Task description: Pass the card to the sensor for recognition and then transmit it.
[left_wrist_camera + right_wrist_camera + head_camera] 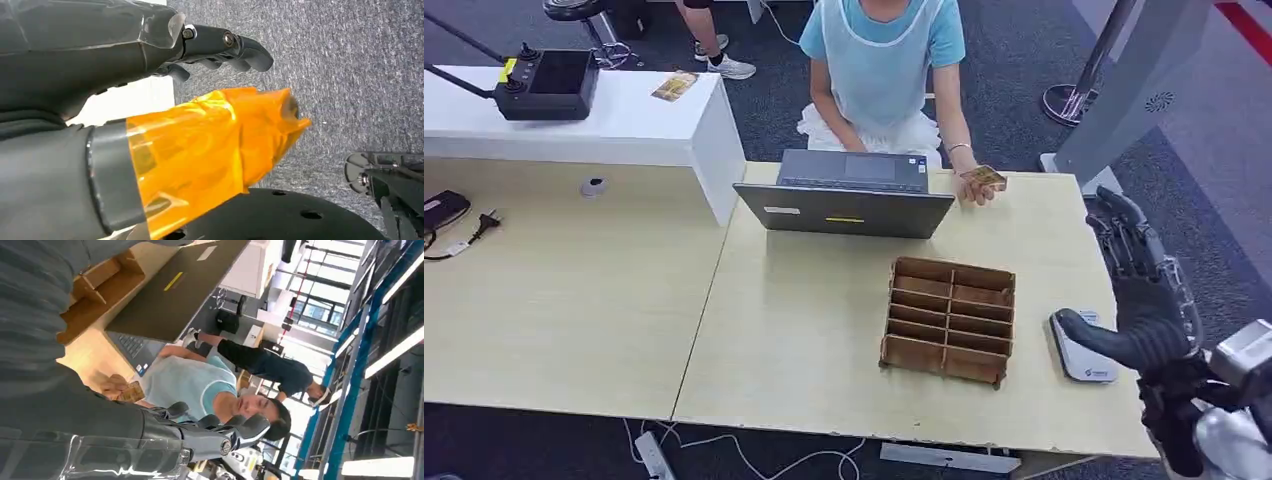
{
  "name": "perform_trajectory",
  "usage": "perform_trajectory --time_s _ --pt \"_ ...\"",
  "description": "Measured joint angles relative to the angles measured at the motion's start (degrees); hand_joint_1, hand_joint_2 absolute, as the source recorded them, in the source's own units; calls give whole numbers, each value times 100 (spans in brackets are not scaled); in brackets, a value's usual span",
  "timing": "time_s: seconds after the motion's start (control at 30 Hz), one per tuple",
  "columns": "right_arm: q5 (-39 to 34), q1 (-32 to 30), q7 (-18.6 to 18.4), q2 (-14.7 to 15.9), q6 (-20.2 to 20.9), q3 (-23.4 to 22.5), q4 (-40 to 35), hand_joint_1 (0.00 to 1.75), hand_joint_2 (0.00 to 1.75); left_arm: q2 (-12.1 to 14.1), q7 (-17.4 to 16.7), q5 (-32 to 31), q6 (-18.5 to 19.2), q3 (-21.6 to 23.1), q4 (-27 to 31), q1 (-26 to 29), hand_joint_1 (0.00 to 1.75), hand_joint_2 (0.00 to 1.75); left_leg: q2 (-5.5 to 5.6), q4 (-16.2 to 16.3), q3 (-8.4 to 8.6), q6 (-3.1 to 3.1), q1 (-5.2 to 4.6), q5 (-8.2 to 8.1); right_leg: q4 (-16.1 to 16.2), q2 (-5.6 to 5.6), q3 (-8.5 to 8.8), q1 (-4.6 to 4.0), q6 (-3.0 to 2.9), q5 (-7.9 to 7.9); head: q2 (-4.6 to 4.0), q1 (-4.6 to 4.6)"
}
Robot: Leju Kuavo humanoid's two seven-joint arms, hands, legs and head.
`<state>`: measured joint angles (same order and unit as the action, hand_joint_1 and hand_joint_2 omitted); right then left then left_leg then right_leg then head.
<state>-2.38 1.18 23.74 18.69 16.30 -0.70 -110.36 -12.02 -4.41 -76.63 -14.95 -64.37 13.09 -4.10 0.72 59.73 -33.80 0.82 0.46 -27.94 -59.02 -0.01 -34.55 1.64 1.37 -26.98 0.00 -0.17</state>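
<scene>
the wooden box (949,320) sits on the table (804,330), split into rows of narrow slots, all showing bare bottoms. behind it stands an open laptop (849,195), lid back toward the robot. the card (985,177) is pinched in a person's hand (975,189) at the table's far edge, just right of the laptop; it is held roughly flat, long axis running left-right. the white sensor (1084,348) lies right of the box. the right hand (1139,290) hovers over the sensor, fingers apart, holding nothing. the left hand (150,75) hangs over carpet, fingers slightly curled, holding nothing.
</scene>
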Motion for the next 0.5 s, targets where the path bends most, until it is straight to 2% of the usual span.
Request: perform_trajectory --time_s 0.2,0.37,0.5 --pt "198 -491 153 -203 -168 168 -242 0 175 -33 -2 -11 -9 0 0 -3 0 0 -2 0 0 3 0 -3 0 4 -2 0 0 -1 0 2" --pt "780 -668 13 -264 -490 332 -225 0 175 -33 -171 -85 24 0 0 -1 0 0 -3 -1 1 3 1 -3 0 5 -1 0 0 -1 0 0" --pt "1076 -733 -59 -312 -670 518 -168 0 175 -59 -175 -105 42 0 0 -2 0 0 -4 0 1 3 1 -2 0 5 0 0 0 -1 0 2"
